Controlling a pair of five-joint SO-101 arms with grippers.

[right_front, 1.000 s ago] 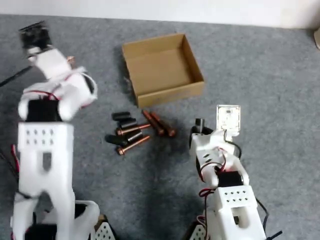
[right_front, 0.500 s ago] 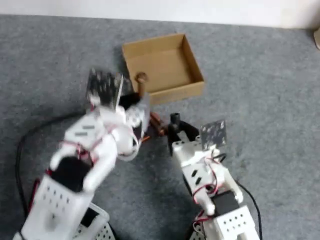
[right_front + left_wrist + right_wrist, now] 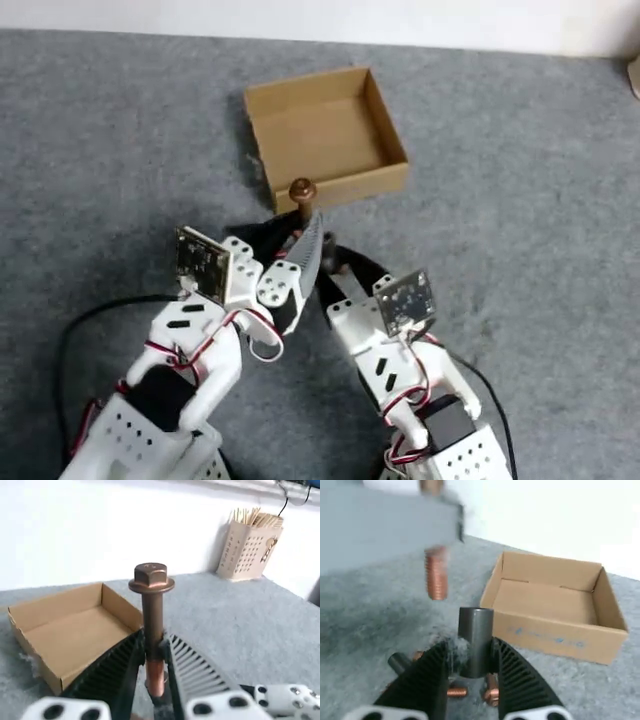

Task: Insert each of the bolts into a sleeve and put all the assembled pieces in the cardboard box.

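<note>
My left gripper (image 3: pixel 304 228) is shut on a copper bolt (image 3: pixel 302 192), held upright with its hex head up, just in front of the cardboard box (image 3: pixel 325 135). In the left wrist view the bolt (image 3: pixel 152 615) stands between the ribbed fingers (image 3: pixel 192 662), its threaded end poking out below. Close beside it, my right gripper (image 3: pixel 343 266) is shut on a dark sleeve (image 3: pixel 476 639), also upright. In the right wrist view the bolt's threaded tip (image 3: pixel 436 575) hangs a little above and to the side of the sleeve's open top. The open box (image 3: pixel 555 607) lies beyond.
Loose copper bolts (image 3: pixel 491 695) and a dark sleeve (image 3: pixel 399 662) lie on the grey carpet under the grippers. A perforated holder of sticks (image 3: pixel 251 545) stands by the wall, far off. The two arms crowd the middle of the table.
The left arm has swung from the far left to the centre with the bolt. The right arm has shifted left and up with the sleeve, bringing the two grippers close together.
</note>
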